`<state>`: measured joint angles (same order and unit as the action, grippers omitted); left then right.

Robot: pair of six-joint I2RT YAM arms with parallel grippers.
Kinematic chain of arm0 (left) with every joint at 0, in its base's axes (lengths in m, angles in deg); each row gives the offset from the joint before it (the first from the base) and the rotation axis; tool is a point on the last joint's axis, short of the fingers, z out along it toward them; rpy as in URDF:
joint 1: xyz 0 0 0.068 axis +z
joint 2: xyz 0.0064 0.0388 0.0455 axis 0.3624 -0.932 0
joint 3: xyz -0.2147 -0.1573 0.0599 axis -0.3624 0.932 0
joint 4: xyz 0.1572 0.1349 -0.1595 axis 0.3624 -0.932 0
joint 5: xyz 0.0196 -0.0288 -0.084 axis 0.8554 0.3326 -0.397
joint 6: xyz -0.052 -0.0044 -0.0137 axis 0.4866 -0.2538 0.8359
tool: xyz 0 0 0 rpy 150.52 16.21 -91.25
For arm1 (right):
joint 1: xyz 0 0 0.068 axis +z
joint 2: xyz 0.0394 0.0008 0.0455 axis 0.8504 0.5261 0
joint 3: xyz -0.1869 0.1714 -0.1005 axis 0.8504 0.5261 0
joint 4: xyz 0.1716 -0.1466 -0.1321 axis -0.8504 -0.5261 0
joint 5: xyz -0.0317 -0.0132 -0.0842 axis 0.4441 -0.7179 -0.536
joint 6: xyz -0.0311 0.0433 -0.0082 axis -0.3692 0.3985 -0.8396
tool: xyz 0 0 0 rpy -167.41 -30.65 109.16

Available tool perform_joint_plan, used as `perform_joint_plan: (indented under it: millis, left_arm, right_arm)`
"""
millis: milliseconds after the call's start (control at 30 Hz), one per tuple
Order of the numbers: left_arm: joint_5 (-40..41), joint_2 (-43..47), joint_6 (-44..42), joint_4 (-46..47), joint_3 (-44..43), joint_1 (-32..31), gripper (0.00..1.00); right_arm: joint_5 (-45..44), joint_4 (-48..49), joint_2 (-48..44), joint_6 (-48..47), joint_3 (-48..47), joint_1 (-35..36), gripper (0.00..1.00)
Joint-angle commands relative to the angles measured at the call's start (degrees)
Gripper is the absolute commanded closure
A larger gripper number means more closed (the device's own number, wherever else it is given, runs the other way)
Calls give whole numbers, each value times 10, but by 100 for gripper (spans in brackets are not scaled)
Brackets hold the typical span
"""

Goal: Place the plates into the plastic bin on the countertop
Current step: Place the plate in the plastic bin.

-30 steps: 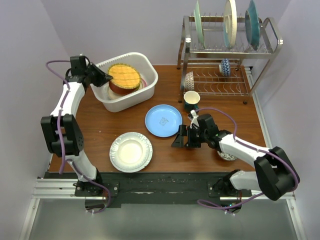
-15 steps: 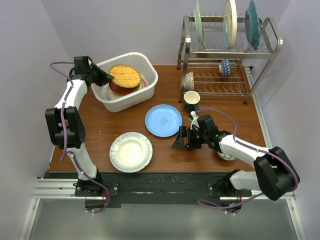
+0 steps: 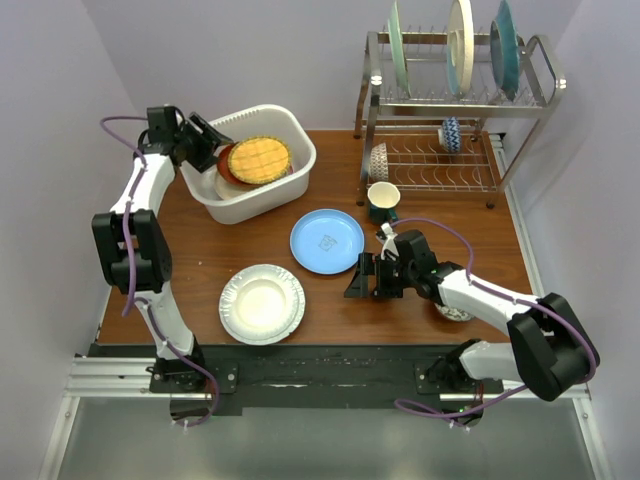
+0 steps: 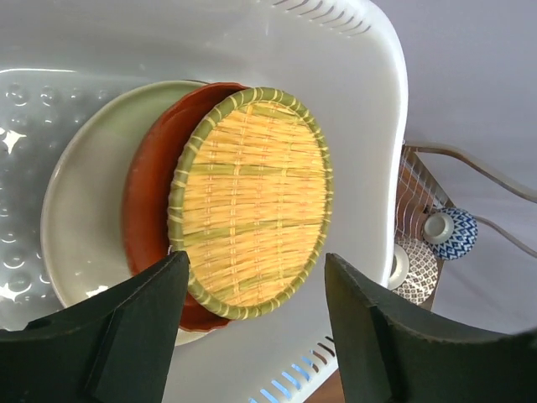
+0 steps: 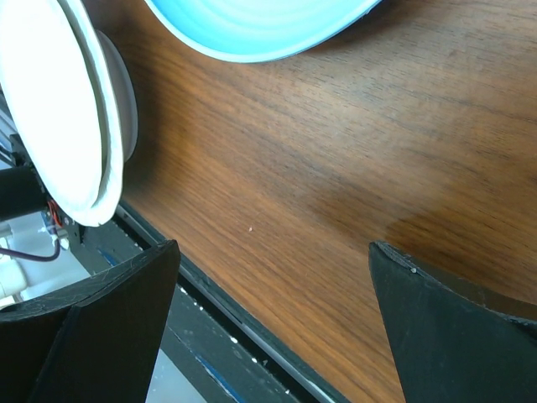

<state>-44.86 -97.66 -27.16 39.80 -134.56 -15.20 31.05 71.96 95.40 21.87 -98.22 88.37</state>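
Note:
The white plastic bin stands at the back left of the countertop. Inside it a yellow woven plate lies on a red-brown plate, which rests on a pale plate. My left gripper hovers open over the bin's left side, its fingers apart from the yellow plate's edge and holding nothing. A light blue plate and a grey-rimmed white plate lie on the wood. My right gripper is wide open, low beside the blue plate.
A steel wire rack at the back right holds three upright plates and patterned bowls. A dark green mug stands in front of it. Another small bowl sits under my right arm.
My left gripper has opened and let go of the yellow plate, which has settled flatter and further right on the stack in the bin. The right arm has not moved.

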Motion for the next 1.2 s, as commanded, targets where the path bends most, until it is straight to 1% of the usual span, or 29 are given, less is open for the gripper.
perform_joint_plan:
  millis: [0, 200, 333, 533, 633, 667, 733, 800, 1167]
  left_arm:
    - [-5, 37, -18, 10, -27, 6, 29]
    - [-29, 73, -19, 21, -42, 5, 28]
    - [-46, 114, -31, 21, -25, -3, 28]
    - [-44, 197, -82, 8, 45, -39, 26]
    - [-29, 230, -115, -15, 74, -60, 25]
    - [-11, 237, -135, -25, 81, -76, 24]
    - [5, 256, -150, -44, 92, -98, 23]
    - [11, 275, -159, -41, 123, -109, 21]
    - [-12, 318, -187, -34, 268, -164, 22]
  right_arm:
    - [-1, 13, 4, -8, 2, 0, 1]
    - [-3, 13, 4, -7, 2, 1, 1]
    - [-3, 13, 7, -7, 1, 0, 1]
    - [-2, 15, 13, -4, -3, 0, 1]
    - [-2, 14, 13, -3, -4, 1, 1]
    - [-2, 14, 13, -3, -3, 0, 1]
    - [-3, 14, 13, -3, -3, 1, 1]
    - [-3, 13, 11, -3, -3, 0, 1]
    - [-7, 10, 7, -1, -1, 1, 1]
